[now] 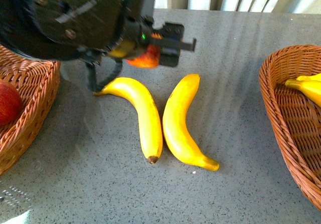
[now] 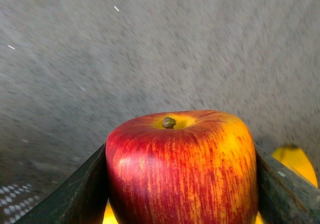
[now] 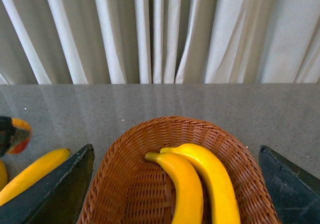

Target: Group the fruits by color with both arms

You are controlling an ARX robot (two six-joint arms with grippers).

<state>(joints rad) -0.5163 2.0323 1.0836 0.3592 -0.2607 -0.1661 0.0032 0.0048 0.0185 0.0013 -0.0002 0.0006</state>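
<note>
The left gripper (image 1: 166,47) is clamped on a red apple streaked with yellow (image 2: 180,169). The fruit's flanks are pressed between the two dark fingers (image 2: 80,194) and its stem end faces the wrist camera. The lower part of the apple is cut off there. In the front view the bulky arm housing covers most of it, and a small green light (image 1: 144,36) glows on that housing.

Just below this gripper two bananas (image 1: 143,108) (image 1: 180,120) lie on the grey table (image 1: 241,58), side by side and touching near the middle. Out to its left side a wicker basket (image 1: 35,93) holds a second apple (image 1: 7,103), cropped by the frame edge.

The right gripper (image 3: 175,151) is spread wide with nothing between its fingers. It hangs over another wicker basket (image 3: 130,139) that holds two bananas (image 3: 187,189), their lower ends out of frame. A pale curtain (image 3: 160,33) hangs beyond the table.
</note>
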